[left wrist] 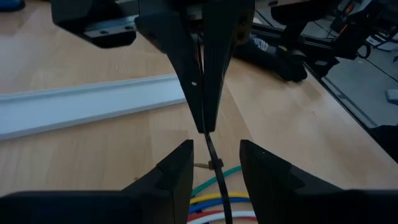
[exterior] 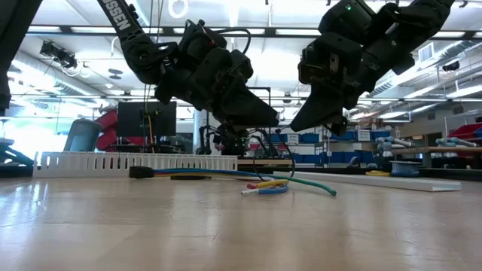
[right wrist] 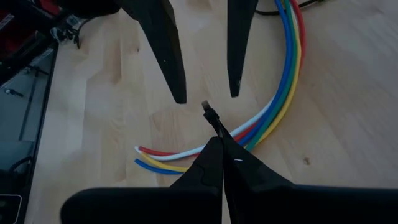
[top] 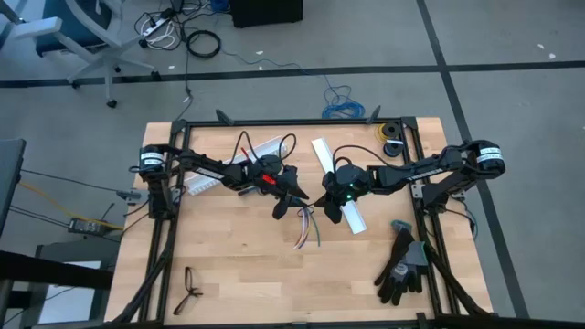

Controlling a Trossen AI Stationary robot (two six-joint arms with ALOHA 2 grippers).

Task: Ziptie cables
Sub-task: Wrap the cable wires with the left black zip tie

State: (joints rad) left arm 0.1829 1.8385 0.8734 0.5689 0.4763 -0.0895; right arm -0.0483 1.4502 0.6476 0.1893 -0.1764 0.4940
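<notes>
Dark arms nose-to-nose above cables (top: 306, 228)

Low view, table level. Cables (exterior: 260, 181): blue, green, yellow and red wires lying flat on the wooden table (exterior: 226, 233), loose ends fanned near centre, dark sheath at nine o'clock. Left gripper (exterior: 260, 119): hanging above the cables at eleven o'clock. Right gripper (exterior: 320, 120): at one o'clock, fingers pressed together. White slotted channel (exterior: 135, 161): behind, at nine o'clock.
</notes>
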